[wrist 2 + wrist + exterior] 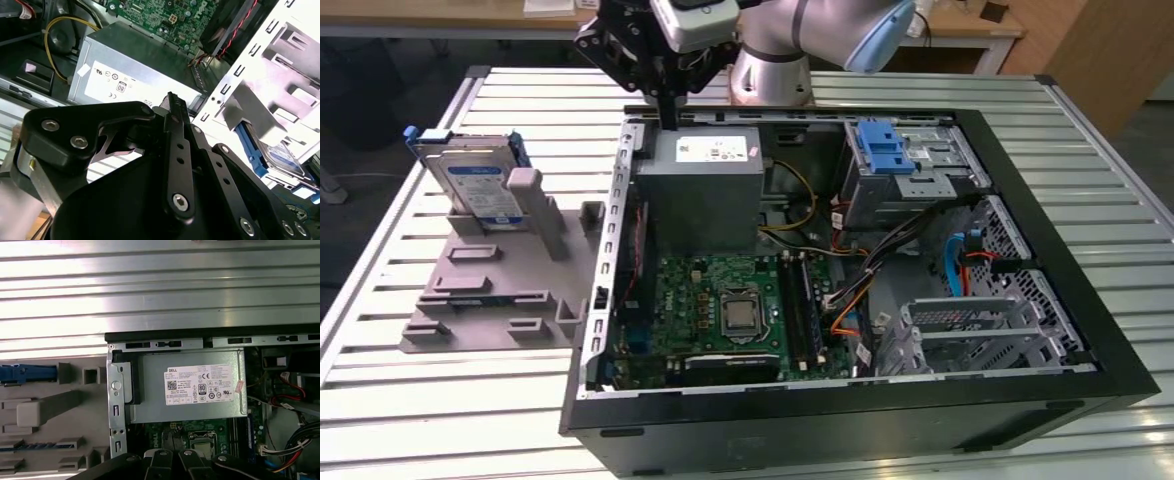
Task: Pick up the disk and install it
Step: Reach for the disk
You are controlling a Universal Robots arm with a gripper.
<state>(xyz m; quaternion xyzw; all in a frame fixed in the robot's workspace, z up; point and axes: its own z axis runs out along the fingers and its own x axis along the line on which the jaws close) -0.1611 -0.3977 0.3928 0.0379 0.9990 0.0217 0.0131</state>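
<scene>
The disk (474, 185) stands upright in a grey holder (494, 295) on the slatted table, at the exterior view's left of the open computer case. It is a silver drive with a white-and-blue label in a blue carrier. Its blue carrier (27, 374) shows in the first wrist view, and the disk (280, 157) shows in the second wrist view. My gripper (670, 118) hangs over the case's back edge, just above the grey power-supply box (700, 190). Its black fingers (172, 107) are shut together with nothing between them, well apart from the disk.
The case (1067, 330) lies open with the motherboard (720, 305), cables and a metal drive cage with a blue latch (887, 150) inside. The power-supply box (190, 390) sits directly under the gripper. Bare slatted table (454, 410) surrounds the case and holder.
</scene>
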